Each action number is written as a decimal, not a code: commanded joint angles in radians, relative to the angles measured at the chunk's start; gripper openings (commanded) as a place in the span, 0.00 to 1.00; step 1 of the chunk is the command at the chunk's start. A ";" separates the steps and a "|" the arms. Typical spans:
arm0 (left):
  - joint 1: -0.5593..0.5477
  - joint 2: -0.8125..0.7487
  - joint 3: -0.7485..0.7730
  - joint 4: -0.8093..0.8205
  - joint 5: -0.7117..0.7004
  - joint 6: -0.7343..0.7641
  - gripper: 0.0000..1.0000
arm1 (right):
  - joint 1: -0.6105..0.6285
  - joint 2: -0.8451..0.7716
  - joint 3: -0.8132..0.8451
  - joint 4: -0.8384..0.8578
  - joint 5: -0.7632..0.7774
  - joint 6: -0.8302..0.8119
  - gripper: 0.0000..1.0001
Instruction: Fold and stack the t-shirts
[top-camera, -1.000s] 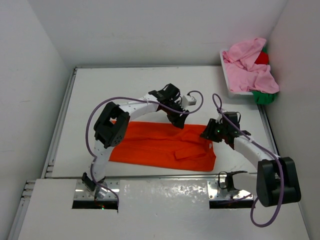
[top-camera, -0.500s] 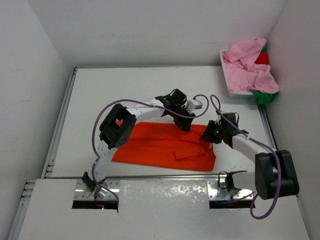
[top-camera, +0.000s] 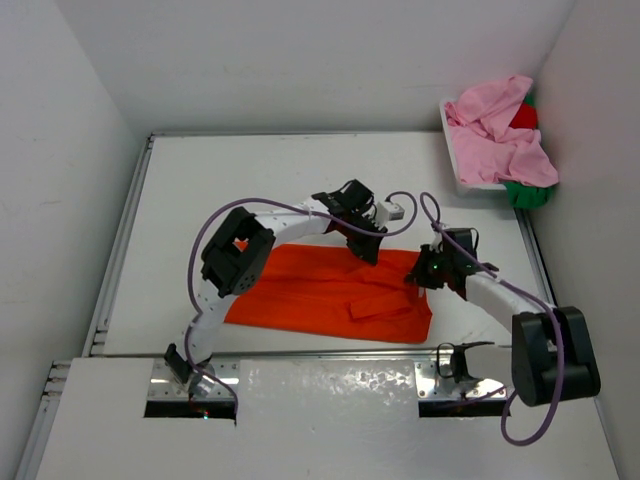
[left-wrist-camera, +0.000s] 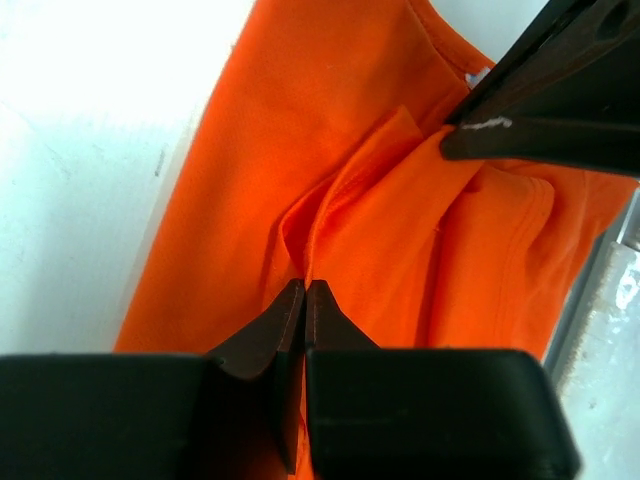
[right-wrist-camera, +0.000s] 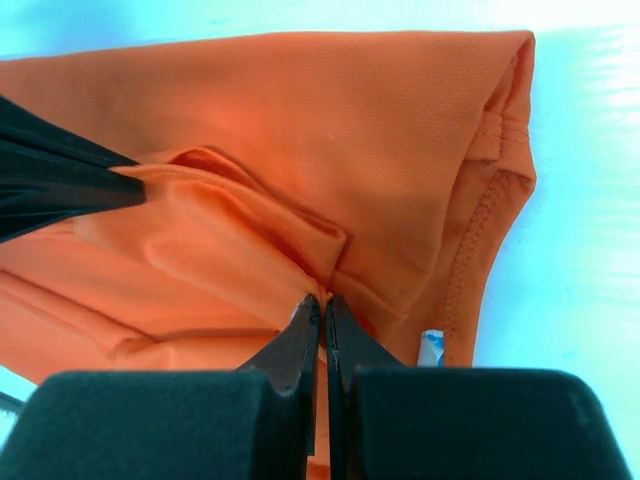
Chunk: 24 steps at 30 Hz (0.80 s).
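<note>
An orange t-shirt (top-camera: 320, 290) lies flat in the middle of the table, partly folded. My left gripper (top-camera: 367, 252) is at its far edge and is shut on a pinched fold of the orange cloth (left-wrist-camera: 340, 230). At the shirt's right end my right gripper (top-camera: 424, 274) is shut on another pinch of the same cloth (right-wrist-camera: 300, 200). The other arm's dark fingers (left-wrist-camera: 560, 110) show in each wrist view. A pink t-shirt (top-camera: 500, 135) is draped over the basket at the back right, with a red one (top-camera: 523, 116) and a green one (top-camera: 527, 193) partly hidden under it.
The white mesh basket (top-camera: 462, 175) stands in the back right corner against the wall. White walls close the table at the back, left and right. A metal rail (top-camera: 330, 352) runs along the near edge by the arm bases.
Both grippers have gone from open to shut on the orange t-shirt. The left gripper moved slightly right along the shirt's far edge; the right gripper edged onto the right end.
</note>
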 joint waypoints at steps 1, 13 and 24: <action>-0.004 -0.084 0.029 -0.038 0.049 0.018 0.00 | -0.003 -0.090 0.013 -0.028 -0.001 -0.031 0.00; -0.008 -0.141 -0.116 -0.039 0.158 0.085 0.04 | -0.001 -0.246 -0.082 -0.068 -0.093 -0.003 0.00; -0.035 -0.141 -0.139 -0.156 0.268 0.360 0.23 | -0.003 -0.372 -0.039 -0.088 -0.363 -0.178 0.39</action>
